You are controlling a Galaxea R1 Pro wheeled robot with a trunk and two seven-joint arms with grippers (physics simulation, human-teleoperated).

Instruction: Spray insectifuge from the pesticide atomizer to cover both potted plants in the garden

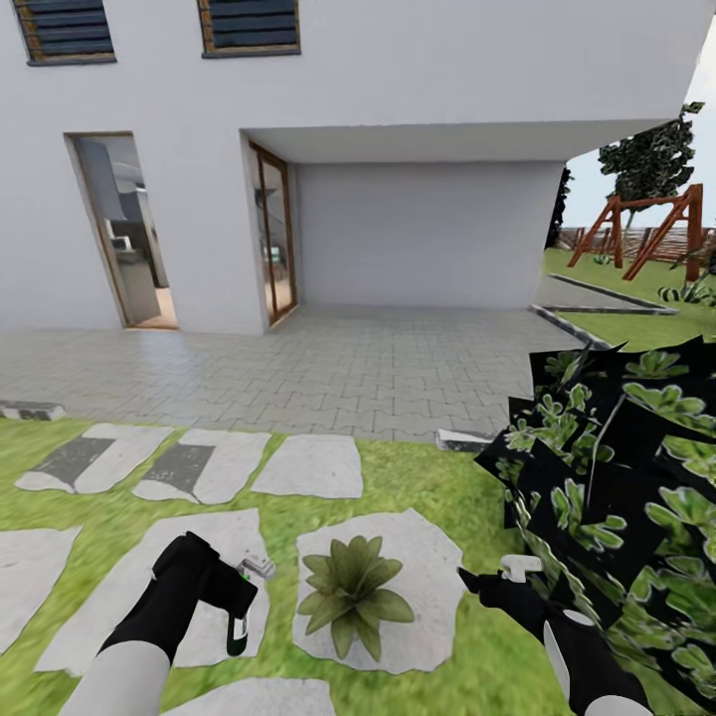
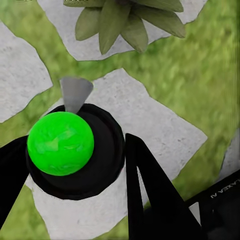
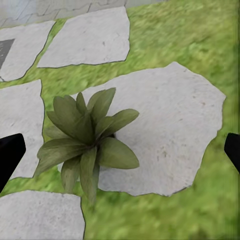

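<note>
From my head, I see my left pincer [image 1: 237,597] already carrying the sprayer [image 1: 249,589], so the pick-up looks done. Its whitish nozzle head sticks out toward the plant [image 1: 350,595], which sits just beyond my fingertips on a pale stepping stone [image 1: 428,567] in the lawn [image 1: 438,477]. The sprayer's long axis runs roughly up and down, dark body below and head on top. My right pincer [image 1: 477,581] hangs on the plant's other side, near a dark leafy bush [image 1: 617,497]; I cannot tell from here how it stands.

Along my left fingers [image 2: 150,185], the sprayer [image 2: 75,150] is pinched between them, seen end-on: a bright green cap in a black round body, with the grey nozzle tip aimed at the plant [image 2: 125,20] ahead.

Along my right pincer, both fingertips [image 3: 10,155] sit far apart, spread and empty, with the plant [image 3: 87,135] between and beyond them on its stone [image 3: 175,130].

I judge that spraying is what remains. I see only one plant on the stones here, so the second must be found.
</note>
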